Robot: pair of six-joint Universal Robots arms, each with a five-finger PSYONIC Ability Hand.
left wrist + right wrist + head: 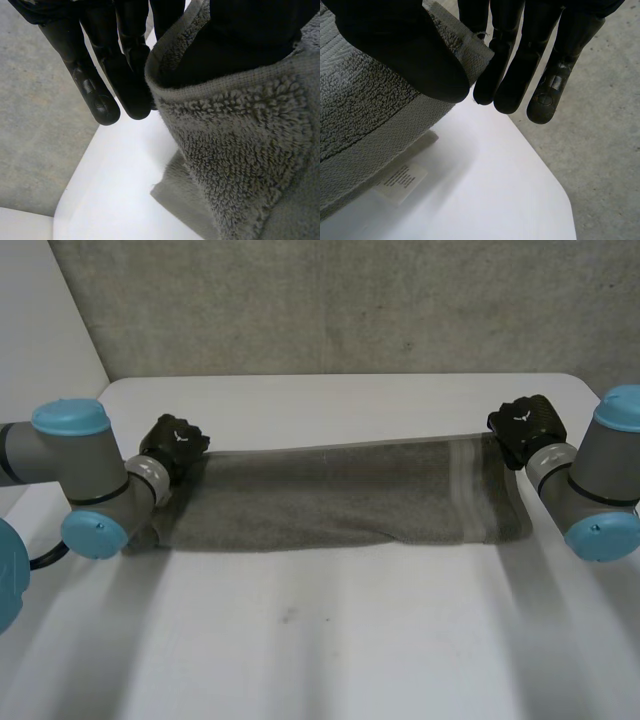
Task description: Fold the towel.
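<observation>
Behind towel, thumb of left robot hand.

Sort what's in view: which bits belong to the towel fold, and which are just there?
In the job:
- towel, stretched between the two hands
- left hand, pinching one far corner
- right hand, pinching the other far corner
- care label, sewn to the towel

Just there:
- white table
- grey surface beyond the table

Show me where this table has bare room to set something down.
The wide stretch of table between the towel and the near edge is bare. A narrower strip lies free behind the towel. It is crowded at the towel's ends, where the left hand and right hand pinch it.
</observation>
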